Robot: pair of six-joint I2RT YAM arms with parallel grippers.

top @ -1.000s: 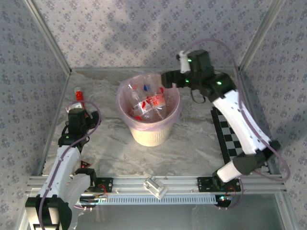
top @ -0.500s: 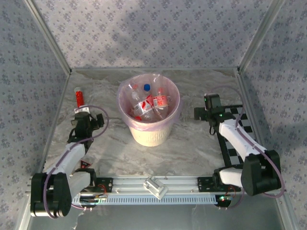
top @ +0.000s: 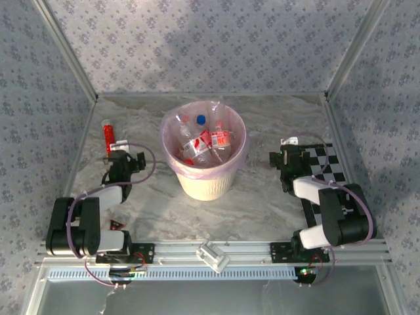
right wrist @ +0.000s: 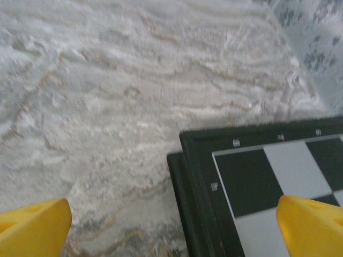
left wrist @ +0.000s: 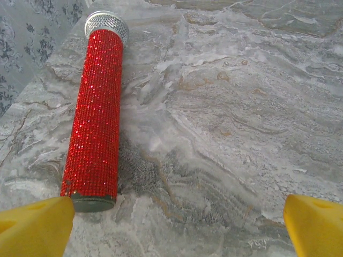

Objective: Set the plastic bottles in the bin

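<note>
**Resting with jaws wide, bottles in the bin**

Both arms sit folded low near the bottom of the top view. The left gripper [top: 123, 159] stands spread and empty, its yellow fingertips [left wrist: 33, 227] far apart in the lower corners of its wrist view. The right gripper [top: 289, 159] is spread wide and empty too.

The small clear plastic bottles [top: 207, 141], with red and white labels, lie heaped inside the round cream-white bin with its pink bag liner [top: 205, 189], at the centre of the top view. I see none loose on the grey marbled tabletop [top: 262, 197], so the task looks finished or nearly so.

What could go wrong:
- A red glittery cylinder with a silver cap [left wrist: 96, 118] lies just ahead of the left fingers, at the left of that view. A forward reach could roll it or pick it up by mistake.
- The right gripper hovers by the corner of a black-and-white checkered board [right wrist: 278, 171]; dropping lower could catch its raised edge.
- The heap reaches close to the rim, so a knock to the bin could spill a bottle.

Open room lies on either side of the bin and below it in the top view. The patterned walls close in tight at left and right.
</note>
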